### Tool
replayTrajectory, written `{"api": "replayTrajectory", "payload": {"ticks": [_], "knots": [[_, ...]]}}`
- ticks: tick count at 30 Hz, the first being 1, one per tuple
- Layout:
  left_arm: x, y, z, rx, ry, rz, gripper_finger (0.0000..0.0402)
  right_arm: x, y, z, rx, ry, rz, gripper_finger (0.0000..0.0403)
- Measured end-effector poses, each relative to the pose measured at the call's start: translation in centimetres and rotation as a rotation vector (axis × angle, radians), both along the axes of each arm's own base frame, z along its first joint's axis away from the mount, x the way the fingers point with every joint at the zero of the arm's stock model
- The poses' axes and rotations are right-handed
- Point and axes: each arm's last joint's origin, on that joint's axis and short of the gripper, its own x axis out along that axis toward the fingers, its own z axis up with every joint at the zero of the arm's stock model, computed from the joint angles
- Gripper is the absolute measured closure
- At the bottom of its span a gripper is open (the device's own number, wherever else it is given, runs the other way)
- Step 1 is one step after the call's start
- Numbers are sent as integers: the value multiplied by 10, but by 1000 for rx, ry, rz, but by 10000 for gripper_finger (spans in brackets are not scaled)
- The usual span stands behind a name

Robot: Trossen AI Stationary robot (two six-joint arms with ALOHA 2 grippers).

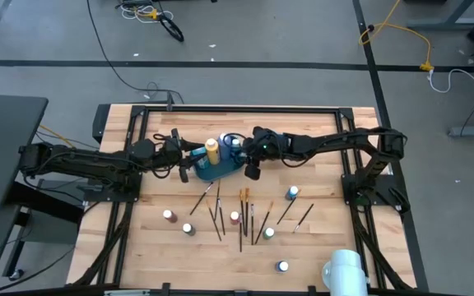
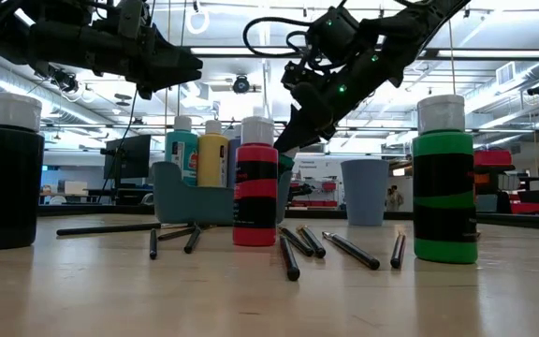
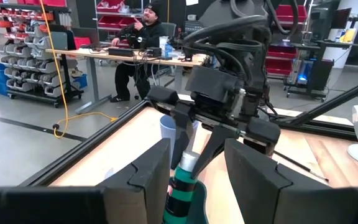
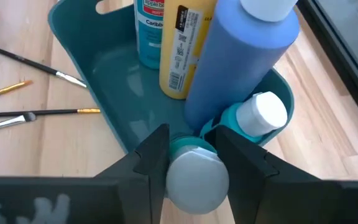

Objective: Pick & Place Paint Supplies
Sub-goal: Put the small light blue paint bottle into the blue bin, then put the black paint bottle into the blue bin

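Note:
My right gripper (image 1: 252, 170) (image 4: 188, 140) reaches down into the right end of the teal bin (image 1: 216, 168) and is shut on a small teal bottle with a white cap (image 4: 194, 174). The bin also holds a tall blue bottle (image 4: 241, 62), a yellow bottle (image 1: 211, 148), a teal-labelled bottle (image 4: 148, 31) and another white-capped teal bottle (image 4: 260, 115). My left gripper (image 1: 185, 162) (image 3: 196, 149) is open above the bin's left end, touching nothing. Several small bottles (image 1: 235, 218) and dark-handled brushes (image 1: 220, 215) are on the table nearer than the bin. My right gripper pinches the small teal bottle between its two fingers (image 4: 151, 155), just below the white cap, at the shoulder (image 4: 179, 147). The fingers come from above, pointing down into the bin. The bottle is tilted, cap toward my right arm; whether its base rests on the bin floor is hidden.
At the table's near side stand a black bottle (image 2: 6, 178), a red one (image 2: 254, 183) and a green one (image 2: 445, 183). A blue cup (image 2: 363, 192) is to the right of the bin. A white object (image 1: 344, 271) sits at the near right corner. A person sits at a desk (image 3: 138, 37) in the room.

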Motion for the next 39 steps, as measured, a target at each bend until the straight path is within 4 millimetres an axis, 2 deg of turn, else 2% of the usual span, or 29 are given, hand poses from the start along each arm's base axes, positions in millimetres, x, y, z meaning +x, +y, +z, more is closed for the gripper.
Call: {"api": "replayTrajectory", "payload": {"ticks": [8, 18, 24, 34, 39], "knots": [[0, 0, 0, 0, 0, 0, 239, -1, -4, 0, 1, -2, 33, 271], [0, 0, 0, 1, 0, -1, 239, 0, -4, 1, -4, -16, 33, 236], [0, 0, -2, -2, 20, -1, 239, 0, -3, 1, 0, -18, 31, 232], [0, -3, -9, -31, 91, -89, 239, 3, 5, 3, -8, -37, 59, 231], [0, -3, -10, -33, 102, -105, 239, 6, 22, 7, -14, -55, 108, 231]]}}
